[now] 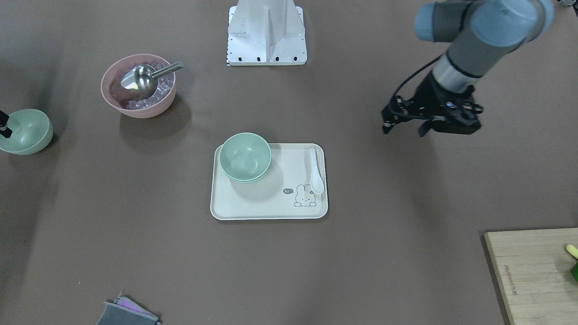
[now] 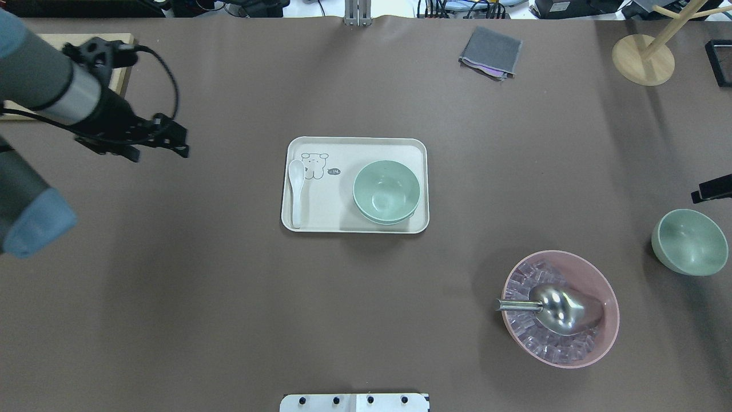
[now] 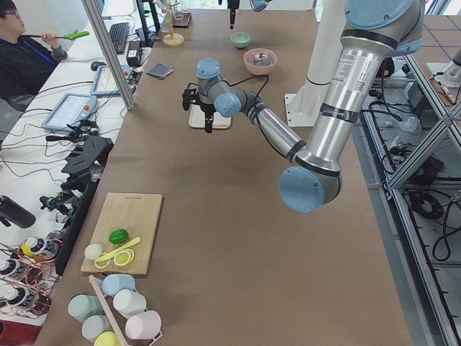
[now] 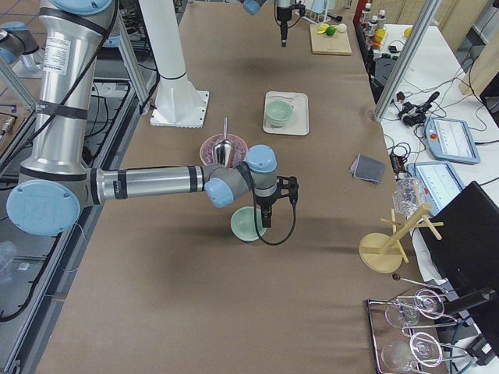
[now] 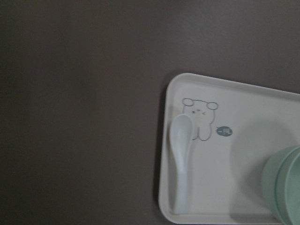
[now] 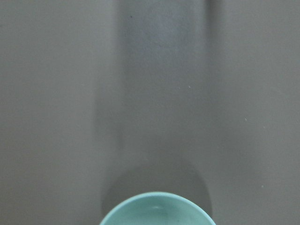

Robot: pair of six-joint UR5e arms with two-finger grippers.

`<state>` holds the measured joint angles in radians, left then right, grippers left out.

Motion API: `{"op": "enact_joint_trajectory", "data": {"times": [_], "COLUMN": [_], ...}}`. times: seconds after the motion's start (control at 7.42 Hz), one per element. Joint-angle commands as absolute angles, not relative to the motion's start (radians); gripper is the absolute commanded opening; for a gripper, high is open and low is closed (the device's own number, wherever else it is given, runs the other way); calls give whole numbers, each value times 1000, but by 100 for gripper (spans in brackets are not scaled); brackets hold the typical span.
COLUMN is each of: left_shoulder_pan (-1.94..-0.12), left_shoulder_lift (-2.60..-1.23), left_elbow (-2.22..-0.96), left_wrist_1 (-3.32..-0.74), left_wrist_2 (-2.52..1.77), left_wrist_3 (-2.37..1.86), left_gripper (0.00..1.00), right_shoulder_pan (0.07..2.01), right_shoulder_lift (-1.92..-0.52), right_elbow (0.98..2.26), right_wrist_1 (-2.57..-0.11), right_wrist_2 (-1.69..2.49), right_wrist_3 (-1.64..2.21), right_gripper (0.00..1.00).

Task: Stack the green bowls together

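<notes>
In the overhead view, at the upper left of the frame, the left gripper [image 2: 159, 152] hangs above bare table, well apart from everything. Its jaws are spread wide with nothing between them.

In the middle of the frame sits the tray [image 2: 354, 143], with a white spoon [image 2: 296, 191] lying along its left side. On its right side two green bowls [image 2: 386, 191] are nested one inside the other; the double rim gives them away. I'd judge that part of the job finished.

Further right, at the lower right, the pink bowl [image 2: 606, 320] holds clear cubes and a metal scoop [image 2: 563, 309] (neither belongs to this job).

At the far right edge is the third green bowl [image 2: 689, 241], well away from the tray. The right gripper [image 4: 265, 218] is above it and wide open, the bowl still resting on the table. What is left, as I read it, is to pick this bowl up, carry it across to the tray and set it into the other two.

The count: three green bowls, one pink bowl, one scoop, one tray, one spoon, two grippers.
</notes>
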<state>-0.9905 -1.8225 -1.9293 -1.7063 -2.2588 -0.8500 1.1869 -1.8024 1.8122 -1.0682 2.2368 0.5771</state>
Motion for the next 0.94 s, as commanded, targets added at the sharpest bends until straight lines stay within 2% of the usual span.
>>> {"op": "enact_joint_trajectory", "data": {"times": [0.0,0.54,0.67,0.81], "left_shoulder_pan": [-1226,-1266,-1266,-1266], "left_shoulder_lift": [-1619,-1560,-1560,-1560], "left_elbow": [-1938,-1924,-1924,-1924], "left_wrist_1": [-1701,-1712,-1710,-1710], "left_wrist_2": [-2339,-2339,-2339,-2339], "left_wrist_3": [-413,-334,-334,-334], "left_gripper": [98,98,98,98], "right_shoulder_pan": [1184,1158,1131,1115], "right_shoulder_lift": [-1897,-1896,-1893,-1891], "right_elbow": [1804,1691,1671,1672], "right_wrist_1": [-976,-892,-875,-873], "right_wrist_2": [2234,2203,2185,2181], "right_wrist_3": [572,583,584,594], "right_gripper": [100,93,85,69]}}
